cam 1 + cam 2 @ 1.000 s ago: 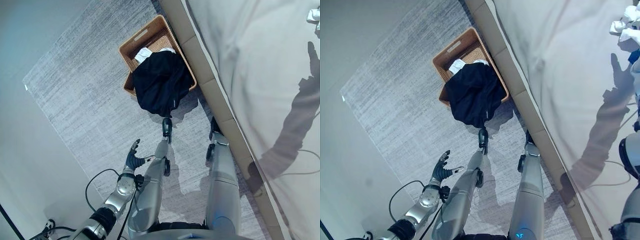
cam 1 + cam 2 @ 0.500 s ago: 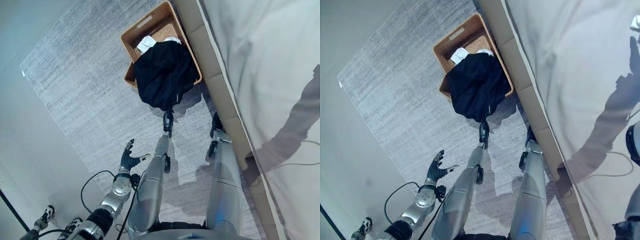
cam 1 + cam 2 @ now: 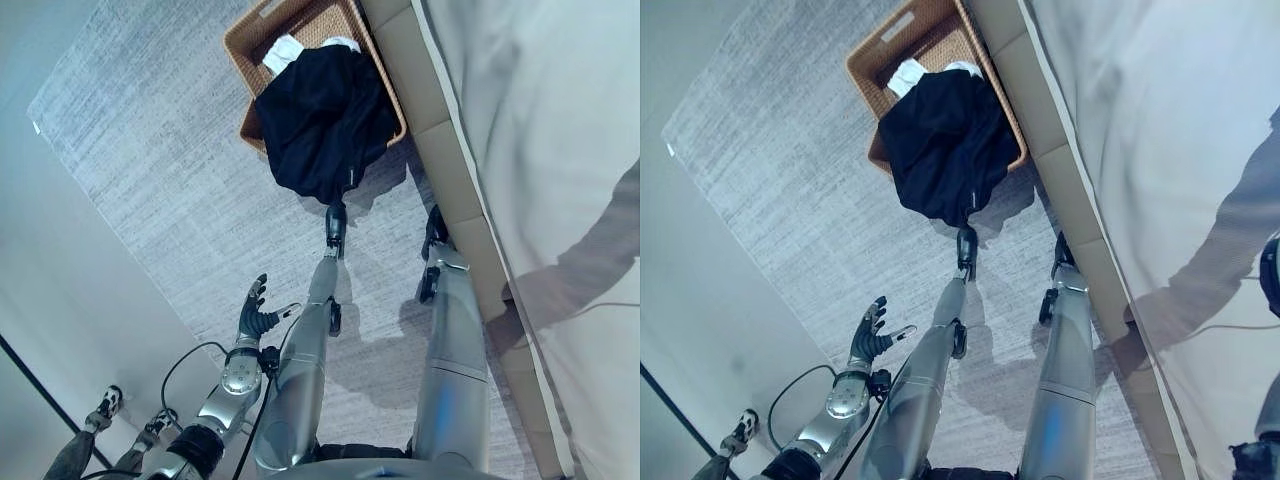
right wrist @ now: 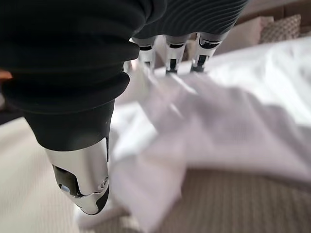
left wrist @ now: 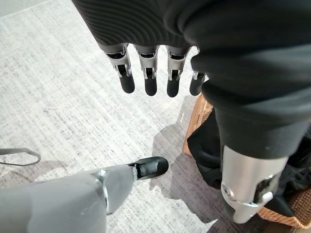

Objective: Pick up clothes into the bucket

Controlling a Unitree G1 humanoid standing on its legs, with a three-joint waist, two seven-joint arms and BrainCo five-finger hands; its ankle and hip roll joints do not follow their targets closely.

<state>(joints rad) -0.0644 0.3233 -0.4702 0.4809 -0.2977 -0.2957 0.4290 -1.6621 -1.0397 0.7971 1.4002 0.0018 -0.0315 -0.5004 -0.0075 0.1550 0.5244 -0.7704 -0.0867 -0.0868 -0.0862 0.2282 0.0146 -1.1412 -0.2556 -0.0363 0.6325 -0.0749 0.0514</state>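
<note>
Wicker basket (image 3: 262, 24) at upper centre of the frame beside the bed (image 3: 540, 120), black garment (image 3: 325, 125) draped over its rim, white cloth (image 3: 283, 52) inside, left hand (image 3: 258, 315) at lower left, fingers spread and empty, right hand (image 4: 80, 145) above pale clothes (image 4: 209, 131), fingers relaxed

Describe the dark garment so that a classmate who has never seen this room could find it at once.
Start at the bed, whose long side borders a grey rug. A woven basket sits on the rug against the bed. The black garment drapes over the basket's near end and spills onto the rug; the white cloth beside it lies wholly inside.
</note>
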